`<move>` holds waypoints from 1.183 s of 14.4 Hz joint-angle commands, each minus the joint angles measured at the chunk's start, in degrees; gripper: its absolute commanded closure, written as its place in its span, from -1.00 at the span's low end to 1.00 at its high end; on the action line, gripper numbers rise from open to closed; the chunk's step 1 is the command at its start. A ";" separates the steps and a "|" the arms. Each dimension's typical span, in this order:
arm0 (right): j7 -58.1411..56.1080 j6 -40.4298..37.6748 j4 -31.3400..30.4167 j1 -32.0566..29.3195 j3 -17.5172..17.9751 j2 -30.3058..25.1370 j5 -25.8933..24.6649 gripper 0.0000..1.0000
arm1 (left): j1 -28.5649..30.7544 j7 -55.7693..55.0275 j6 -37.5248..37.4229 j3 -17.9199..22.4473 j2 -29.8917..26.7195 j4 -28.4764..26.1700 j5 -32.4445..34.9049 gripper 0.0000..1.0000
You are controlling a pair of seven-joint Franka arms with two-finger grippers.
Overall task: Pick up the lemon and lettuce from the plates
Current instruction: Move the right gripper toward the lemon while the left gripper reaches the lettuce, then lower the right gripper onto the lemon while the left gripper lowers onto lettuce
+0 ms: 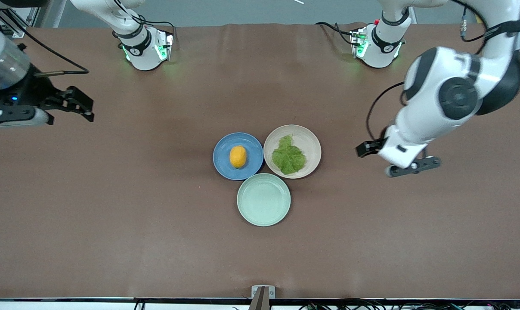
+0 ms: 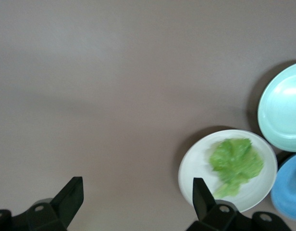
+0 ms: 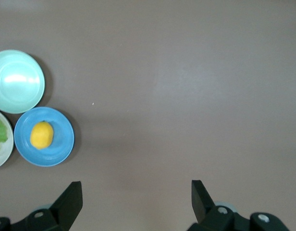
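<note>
A: Tell me please, where are the task things on your table (image 1: 113,215)?

B: You have three plates close together near the middle. The lemon (image 1: 238,156) lies in the centre of the blue plate (image 1: 223,161). The lettuce (image 1: 289,156) lies flat on the cream plate (image 1: 309,140), just beside the blue one, toward the left arm's end of the table. The two rims look to touch or almost touch; I cannot tell which.

A: And the third plate?

B: That is the mint-green plate (image 1: 264,199). It sits nearer to the front camera than the other two and is tucked between them.

A: Where do you see the left gripper?

B: Your left gripper (image 1: 410,168) hangs over the bare table, toward the left arm's end, apart from the cream plate. In the left wrist view its fingers (image 2: 71,195) stand wide apart with nothing between them, and the lettuce (image 2: 236,162) shows just past one fingertip.

A: And the right one?

B: Your right gripper (image 1: 77,103) hangs over the bare table at the right arm's end, well apart from the plates. Its fingers (image 3: 68,199) are also spread wide and hold nothing. The right wrist view shows the lemon (image 3: 42,135) on its blue plate (image 3: 61,142), well away from the fingers.
</note>
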 commanded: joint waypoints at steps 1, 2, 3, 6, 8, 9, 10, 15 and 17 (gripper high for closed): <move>2.09 -1.98 0.02 6.02 -0.15 0.69 -0.48 -1.00 | -4.71 -11.42 2.77 0.29 2.97 -0.42 0.83 -1.00; 5.84 -2.42 -0.07 8.31 -0.15 1.12 -0.39 -1.00 | -6.56 -16.24 3.83 0.29 5.07 -0.42 0.92 -1.00; 11.45 -2.68 -0.07 11.99 -0.15 2.26 -0.39 -1.00 | -8.92 -21.08 5.66 0.29 7.18 -0.60 1.01 -1.00; 19.32 0.20 -0.16 19.47 -0.15 7.61 2.23 -1.00 | -12.80 -31.21 11.46 0.29 12.98 -0.69 1.01 -1.00; 19.77 5.02 -2.52 21.16 -0.15 9.82 4.61 -1.00 | -15.26 -37.96 15.42 0.29 16.24 -0.69 1.01 -0.97; 20.29 9.40 -5.23 21.86 -0.15 10.52 6.01 -1.00 | -15.80 -40.70 16.92 0.29 17.56 -0.69 1.01 -0.94; 20.91 13.62 -7.43 22.56 -0.15 11.31 6.63 -1.00 | -16.15 -42.73 18.85 0.29 18.88 -0.69 1.01 -0.88; 26.09 26.12 -10.27 26.78 -0.15 20.36 6.55 -1.00 | -18.44 -48.02 23.17 0.38 22.93 -0.95 1.01 -0.74; 27.24 29.29 -10.27 27.75 -0.24 23.52 6.55 -1.00 | -18.97 -48.20 23.08 0.38 22.50 -2.87 1.10 -0.71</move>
